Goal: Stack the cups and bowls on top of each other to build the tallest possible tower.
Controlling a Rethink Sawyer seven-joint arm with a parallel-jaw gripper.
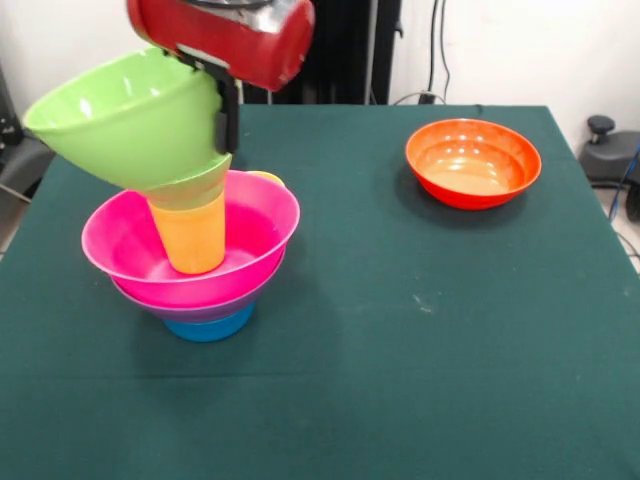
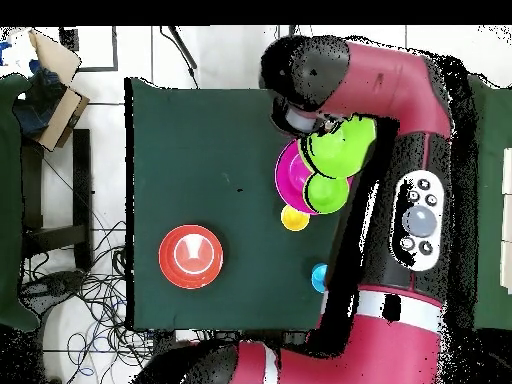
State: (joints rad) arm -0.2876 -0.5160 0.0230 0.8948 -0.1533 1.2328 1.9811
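Green bowl (image 1: 125, 120): glossy lime plastic, tilted partway, narrow base resting on top of the orange-yellow cup (image 1: 190, 232).
Gripper (image 1: 228, 112): black jaws pinched on the green bowl at its rim, right under the red arm (image 1: 225, 35); holding it, as far as visible.
Cup: standing upright inside the pink bowl (image 1: 190, 245), leaning a bit.
Tower (image 1: 195, 265): pink bowl on top, sliver of purple under it, blue bowl (image 1: 210, 325) at the bottom, all on the green table (image 1: 400, 350).
Orange bowl (image 1: 473, 162): well apart on the table, upright, not stacked yet.
Overhead extras: small yellow cup (image 2: 295, 217) just beside the pile and a sky blue cup (image 2: 319, 277) near the table edge, both loose.
Progress: maybe halfway, plenty of pieces left out.
Risk 1: letting go with the bowl this tilted probably rolls it off the cup and onto the table.
Risk 2: pushing sideways to level it could topple the cup, since that only stands loose in the pink bowl.
Risk 3: whole pile sits on one small base, so a nudge might slide it.
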